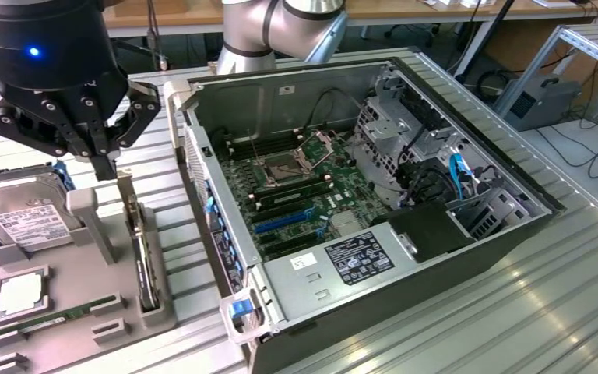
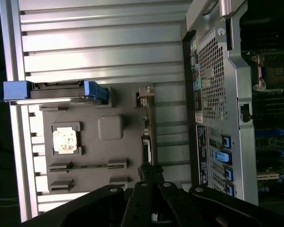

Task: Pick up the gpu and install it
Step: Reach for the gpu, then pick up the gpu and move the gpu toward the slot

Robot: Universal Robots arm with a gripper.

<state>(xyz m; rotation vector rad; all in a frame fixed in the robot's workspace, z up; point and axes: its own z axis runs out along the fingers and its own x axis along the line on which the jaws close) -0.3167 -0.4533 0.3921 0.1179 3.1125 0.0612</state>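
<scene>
The gpu stands on edge in a slot of the grey holder, a thin dark card with its silver bracket at the far end. In the wrist view the gpu runs as a narrow strip toward my fingers. My gripper hangs well above the card, its fingers drawn together to a point, and I see nothing lifted in them. From the wrist, the gripper sits over the card's near end. The open computer case lies beside the holder, motherboard exposed.
On the holder also rest a silver hard drive, a square processor and a green memory stick. Blue expansion slots lie near the case's rear wall. The table is ribbed metal.
</scene>
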